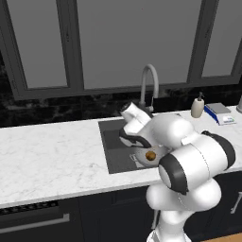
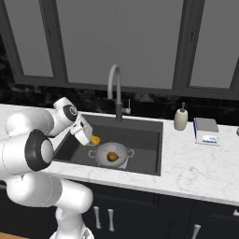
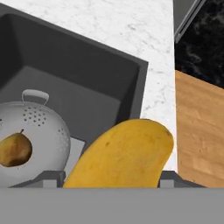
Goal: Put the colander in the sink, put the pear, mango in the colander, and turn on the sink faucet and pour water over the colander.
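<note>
Carrying the mango across to the colander is the step in hand, and the job is to finish the carry before letting go; taking the right base view from its left side, the gripper hangs low over the left part of the sink, its jaws set wide around the fruit, which shows orange-yellow at the tips; in the hand view the mango bulks up between the two dark tips, so the hold looks firm, though I judge that from its seat alone; to the right of it, in the middle of the basin, the colander sits upright on the sink floor with the pear already lying inside; the fruit is near the colander's left rim but not yet above the bowl, so a release here would likely drop it on the bare floor or clip the rim and roll; better to travel right until the mango is over the bowl's centre, lower it close to the pear, then part the jaws slowly; keep the wrist clear of the small handle on the near side of the rim; behind the basin stands the sink faucet, arched over, with no water that I can see running; further right a soap bottle rests on the counter, well apart from the work.
</note>
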### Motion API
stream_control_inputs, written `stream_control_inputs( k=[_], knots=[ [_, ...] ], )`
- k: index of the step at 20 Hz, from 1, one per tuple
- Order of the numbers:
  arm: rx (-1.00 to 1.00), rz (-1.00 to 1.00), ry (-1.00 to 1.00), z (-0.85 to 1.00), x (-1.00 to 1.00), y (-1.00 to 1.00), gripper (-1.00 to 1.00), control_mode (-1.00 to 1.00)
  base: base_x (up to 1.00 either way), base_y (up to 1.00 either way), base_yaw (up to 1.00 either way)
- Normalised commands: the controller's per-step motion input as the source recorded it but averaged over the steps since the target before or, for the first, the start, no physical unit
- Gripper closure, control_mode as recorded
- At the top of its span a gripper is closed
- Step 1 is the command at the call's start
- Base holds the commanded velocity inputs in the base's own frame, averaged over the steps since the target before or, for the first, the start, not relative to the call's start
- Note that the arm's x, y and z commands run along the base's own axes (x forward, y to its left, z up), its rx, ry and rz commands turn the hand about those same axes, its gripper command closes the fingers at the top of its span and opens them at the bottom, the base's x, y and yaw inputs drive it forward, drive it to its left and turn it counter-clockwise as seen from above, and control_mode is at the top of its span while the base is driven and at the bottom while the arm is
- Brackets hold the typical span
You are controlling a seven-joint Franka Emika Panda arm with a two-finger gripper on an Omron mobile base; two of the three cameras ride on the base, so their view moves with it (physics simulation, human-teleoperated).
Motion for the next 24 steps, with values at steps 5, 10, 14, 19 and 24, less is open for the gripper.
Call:
stream_control_inputs(
  k=[5,10,14,19,24],
  knots=[
    [0.00,0.00,0.00,-0.17,0.02,-0.37,1.00,-1.00,0.00,0.00,0.00],
    [0.00,0.00,0.00,-0.18,0.06,-0.19,1.00,-1.00,0.00,0.00,0.00],
    [0.00,0.00,0.00,-0.26,0.04,-0.16,1.00,-1.00,0.00,0.00,0.00],
    [0.00,0.00,0.00,-0.36,0.00,-0.03,1.00,-1.00,0.00,0.00,0.00],
    [0.00,0.00,0.00,-0.39,0.04,0.00,1.00,-1.00,0.00,0.00,0.00]
  ],
)
